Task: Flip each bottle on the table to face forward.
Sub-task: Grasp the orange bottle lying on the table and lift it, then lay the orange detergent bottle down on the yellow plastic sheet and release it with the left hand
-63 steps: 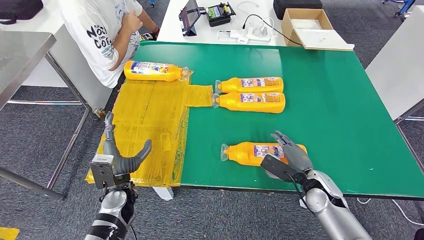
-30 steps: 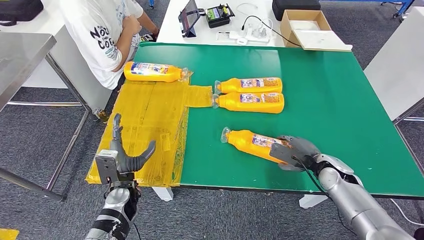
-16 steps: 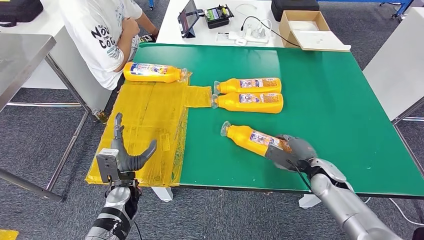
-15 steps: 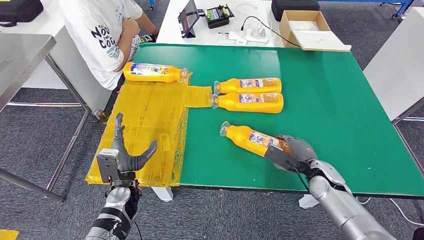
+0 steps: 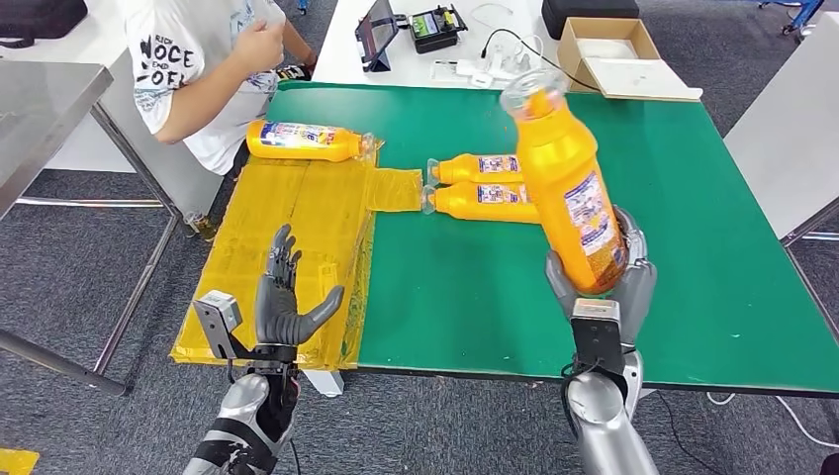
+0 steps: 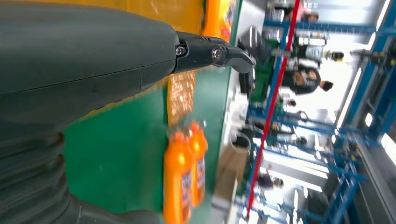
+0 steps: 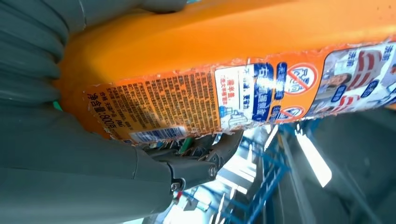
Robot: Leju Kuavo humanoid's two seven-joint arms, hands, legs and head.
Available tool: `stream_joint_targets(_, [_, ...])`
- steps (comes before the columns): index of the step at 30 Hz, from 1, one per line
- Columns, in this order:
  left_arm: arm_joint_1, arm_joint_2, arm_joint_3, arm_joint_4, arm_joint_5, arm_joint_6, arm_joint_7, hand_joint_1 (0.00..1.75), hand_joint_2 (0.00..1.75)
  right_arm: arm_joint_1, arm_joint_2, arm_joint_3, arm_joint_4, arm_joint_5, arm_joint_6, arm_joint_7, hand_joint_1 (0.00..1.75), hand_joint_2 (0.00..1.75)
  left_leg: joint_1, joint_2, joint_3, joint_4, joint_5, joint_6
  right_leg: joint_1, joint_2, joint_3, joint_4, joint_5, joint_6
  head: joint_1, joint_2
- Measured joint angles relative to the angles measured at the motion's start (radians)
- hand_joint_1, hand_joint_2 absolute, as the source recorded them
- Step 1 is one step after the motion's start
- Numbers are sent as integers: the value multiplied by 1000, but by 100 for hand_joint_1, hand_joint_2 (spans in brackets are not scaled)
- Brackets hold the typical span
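While my right hand (image 5: 599, 289) grips the orange bottle (image 5: 566, 178) by its base, nearly upright above the green bench (image 5: 683, 218), my left hand (image 5: 287, 309) hovers empty, fingers spread, over the yellow sheet (image 5: 297, 228).

1. The head view is bright and evenly lit, with soft, short shadows under the bottles on the green table (image 5: 683, 198).
2. The raised bottle (image 5: 569, 183) in the right hand (image 5: 599, 287) is slightly smeared by motion, most at its clear cap.
3. The left wrist view is blurred beyond the hand; the pair of bottles (image 6: 184, 175) looks streaked, and the background is washed out by strong white light.
4. The right wrist view is sharp on the label (image 7: 196, 105), with a glossy sheen there and blown-out brightness beyond the fingers (image 7: 205, 161).
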Motion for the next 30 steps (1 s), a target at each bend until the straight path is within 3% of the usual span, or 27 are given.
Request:
stream_joint_targets(7, [1, 4, -34, -21, 21, -46, 9, 0, 175, 30, 33, -38, -47, -26, 9, -24, 175, 175, 1, 0, 0, 0, 0, 0, 1, 0, 0, 0, 0, 0, 0, 0])
stream_joint_targets(14, [2, 49, -104, -53, 141, -316, 56, 0, 175, 40, 57, -29, 26, -29, 164, -80, 175, 175, 1, 1, 0, 0, 0, 0, 1, 0, -1, 0, 0, 0, 0, 0])
stream_joint_targets(22, [-36, 80, -176, -21, 212, -438, 76, 0, 175, 0, 108, 137, 277, 82, 200, -98, 175, 175, 1, 1, 0, 0, 0, 0, 1, 1, -1, 1, 0, 0, 0, 0])
stream_joint_targets(30, [-66, 97, -223, 25, 203, -435, 79, 0, 175, -64, 161, 275, 440, 98, 160, -98, 175, 175, 1, 1, 0, 0, 0, 0, 1, 1, -1, 1, 0, 0, 0, 0])
